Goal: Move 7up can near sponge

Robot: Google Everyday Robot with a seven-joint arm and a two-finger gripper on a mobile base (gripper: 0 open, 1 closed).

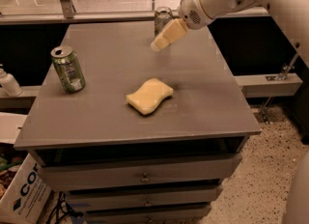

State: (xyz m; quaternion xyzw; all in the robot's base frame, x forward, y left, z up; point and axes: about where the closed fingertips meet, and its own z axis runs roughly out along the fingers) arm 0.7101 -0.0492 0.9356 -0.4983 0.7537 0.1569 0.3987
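Gripper [159,42] is hovering just in front of 7up can [162,15] at table [212,107] back; open or closed, cannot tell. Sponge [150,95] is lying mid-table, well apart.

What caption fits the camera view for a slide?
The gripper hovers by the 7up can at the back of the table, the sponge at its centre, a green can at left.

7up can [161,16] lower part hidden behind gripper [158,44], beyond sponge [150,95] | white bottle [7,81] cut off, left of sponge | cardboard box [21,200] cropped, below-left of sponge
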